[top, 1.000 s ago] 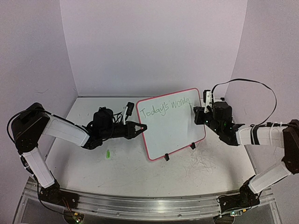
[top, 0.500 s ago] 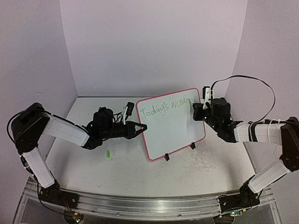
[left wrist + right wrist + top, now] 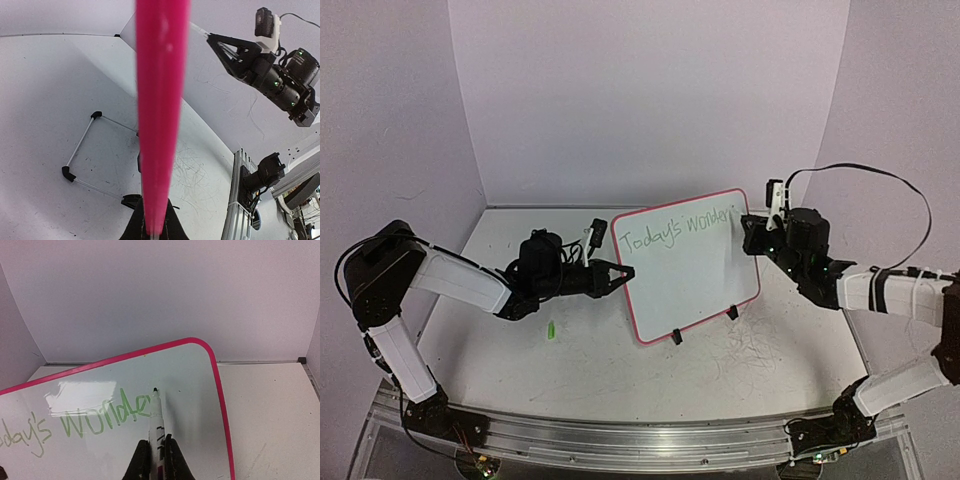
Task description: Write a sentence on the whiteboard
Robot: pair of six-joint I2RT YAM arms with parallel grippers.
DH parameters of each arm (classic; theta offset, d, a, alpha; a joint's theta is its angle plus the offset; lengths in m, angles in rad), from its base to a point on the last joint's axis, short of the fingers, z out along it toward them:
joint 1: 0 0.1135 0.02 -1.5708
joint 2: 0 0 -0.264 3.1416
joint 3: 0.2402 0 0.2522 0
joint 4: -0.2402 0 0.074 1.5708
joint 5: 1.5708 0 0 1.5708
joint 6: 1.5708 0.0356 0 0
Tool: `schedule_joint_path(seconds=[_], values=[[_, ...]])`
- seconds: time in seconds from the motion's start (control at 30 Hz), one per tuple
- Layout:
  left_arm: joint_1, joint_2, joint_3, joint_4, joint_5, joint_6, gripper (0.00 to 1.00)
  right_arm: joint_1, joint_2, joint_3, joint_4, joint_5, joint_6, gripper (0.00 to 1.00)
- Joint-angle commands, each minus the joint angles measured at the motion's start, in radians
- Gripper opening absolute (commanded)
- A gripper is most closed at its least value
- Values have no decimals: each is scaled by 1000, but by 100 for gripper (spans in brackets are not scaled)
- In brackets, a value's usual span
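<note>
- Whiteboard (image 3: 690,270): a small white rectangle with rounded corners and a thin pink-red rim. It stands propped at a tilt on small black clip feet (image 3: 676,337) on the scribbled grey tabletop (image 3: 760,350).
- Green handwritten sentence (image 3: 675,229) slants upward along the whiteboard's top edge. It reads "Today's Wonde", and any strokes after that are too small to tell.
- White marker (image 3: 156,422) with black bands points at the whiteboard's face, its dark tip just right of the last green letter. Whether the tip touches cannot be told.
- Right claw (image 3: 155,450), at the whiteboard's upper right corner, is closed around the marker's barrel.
- Left claw (image 3: 623,272), about halfway up the whiteboard's left edge, is clamped on the pink-red rim. In the left wrist view the rim runs up from between its fingers.
- Small green capsule-shaped piece (image 3: 551,329) lies on the tabletop, left of the whiteboard's lower corner and apart from it.
</note>
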Motion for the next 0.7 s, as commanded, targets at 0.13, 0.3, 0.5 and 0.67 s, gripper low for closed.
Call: schedule_joint_path(seconds=[0.13,0.3,0.5,0.67], values=[[0,-48,-8,-1,11,10,0,-18,-41,-14,-3,-29,-13,0],[0,-53,-11,-1,7,13,0,-26,1,15,3,-55,-19,0],[0,-50,-11,-1,11,7,0,-38,22,18,24,-68,-9,0],[0,-49,-6,-1,15,7,0,-44,48,36,32,-74,-13,0]])
